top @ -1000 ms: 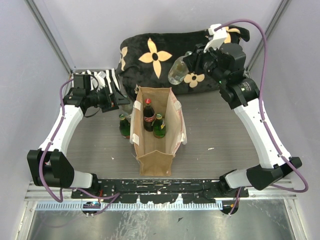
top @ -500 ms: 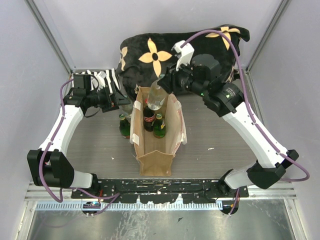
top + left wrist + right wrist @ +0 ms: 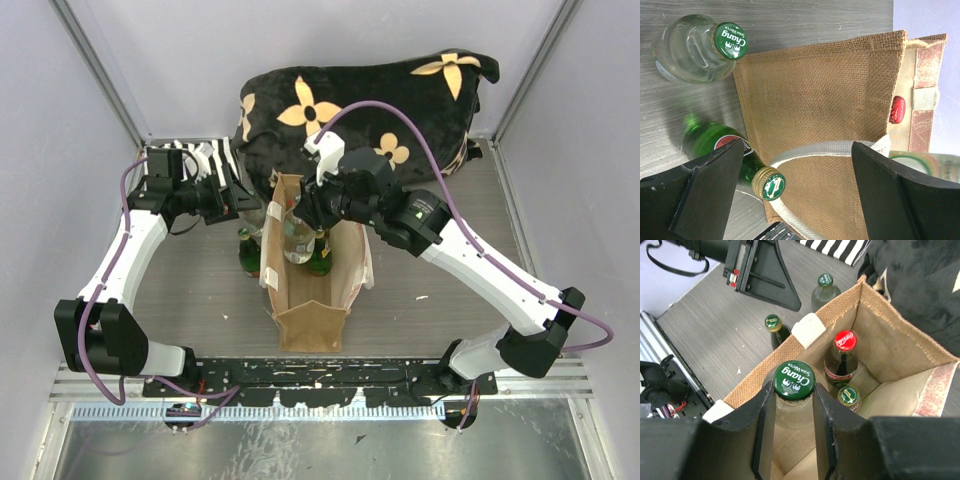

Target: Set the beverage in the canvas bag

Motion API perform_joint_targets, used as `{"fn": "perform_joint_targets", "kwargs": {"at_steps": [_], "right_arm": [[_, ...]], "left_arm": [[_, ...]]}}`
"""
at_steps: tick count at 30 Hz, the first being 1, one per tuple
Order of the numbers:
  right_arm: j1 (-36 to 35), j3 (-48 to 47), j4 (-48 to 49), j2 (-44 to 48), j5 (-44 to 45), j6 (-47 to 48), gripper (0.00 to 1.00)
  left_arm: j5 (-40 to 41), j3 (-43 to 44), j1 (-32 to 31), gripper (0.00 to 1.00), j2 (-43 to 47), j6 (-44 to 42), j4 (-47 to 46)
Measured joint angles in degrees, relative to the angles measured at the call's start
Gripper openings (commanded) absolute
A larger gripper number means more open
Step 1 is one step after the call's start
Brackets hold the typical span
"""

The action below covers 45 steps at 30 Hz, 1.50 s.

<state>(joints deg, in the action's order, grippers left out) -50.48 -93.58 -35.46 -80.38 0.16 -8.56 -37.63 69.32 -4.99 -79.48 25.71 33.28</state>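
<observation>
My right gripper [image 3: 791,390] [image 3: 306,212] is shut on the neck of the beverage, a clear soda-water bottle [image 3: 794,412] [image 3: 297,236] with a green cap. It hangs upright over the open top of the tan canvas bag [image 3: 312,325] [image 3: 890,350], close to the bag's left wall. Inside the bag stand a red-capped cola bottle [image 3: 844,352] and a green bottle [image 3: 849,396]. My left gripper [image 3: 800,175] [image 3: 245,200] is open beside the bag's left wall [image 3: 810,90], with a cream handle [image 3: 815,148] running between its fingers, nothing held.
Outside the bag, on its left, stand a green bottle [image 3: 715,147] [image 3: 247,252] and a clear green-capped bottle [image 3: 692,50] [image 3: 824,287]. A black flowered cushion [image 3: 350,100] lies behind the bag. A striped cloth [image 3: 215,158] is at the back left.
My right arm has swung left from over the cushion, carrying the clear bottle to above the bag's opening. The left arm has not moved.
</observation>
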Motion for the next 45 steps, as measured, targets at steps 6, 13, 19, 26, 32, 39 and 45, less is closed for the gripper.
{"fn": "perform_joint_targets", "kwargs": {"at_steps": [6, 13, 19, 26, 32, 39, 45], "right_arm": [[-1.60, 3.13, 0.81, -0.02, 1.38, 0.04, 0.01], [-2.29, 11.15, 5.95, -0.02, 3.39, 0.04, 0.01], [-2.34, 15.69, 8.96, -0.44, 4.52, 0.11, 0.01], [-2.34, 19.67, 15.45, -1.68, 4.94, 0.28, 0.01], [-2.36, 23.02, 19.26, -2.64, 4.92, 0.24, 0.01], [-3.19, 28.46, 23.61, -2.64, 5.38, 0.59, 0.01], [-3.96, 31.95, 26.32, -3.28, 5.79, 1.38, 0.01]], "left_arm": [[-0.02, 0.00, 0.00, 0.95, 0.00, -0.13, 0.02], [0.00, -0.24, 0.00, 0.95, 0.04, -0.15, 0.02], [0.02, -0.31, -0.02, 0.95, 0.04, -0.20, 0.07], [0.02, -0.31, -0.02, 0.95, 0.04, -0.42, 0.11], [0.04, -0.31, -0.04, 0.95, 0.04, -1.14, 0.59], [0.13, -0.31, -0.04, 0.95, 0.04, -1.55, 0.90], [0.22, -0.31, -0.04, 0.95, 0.04, -1.68, 0.92]]}}
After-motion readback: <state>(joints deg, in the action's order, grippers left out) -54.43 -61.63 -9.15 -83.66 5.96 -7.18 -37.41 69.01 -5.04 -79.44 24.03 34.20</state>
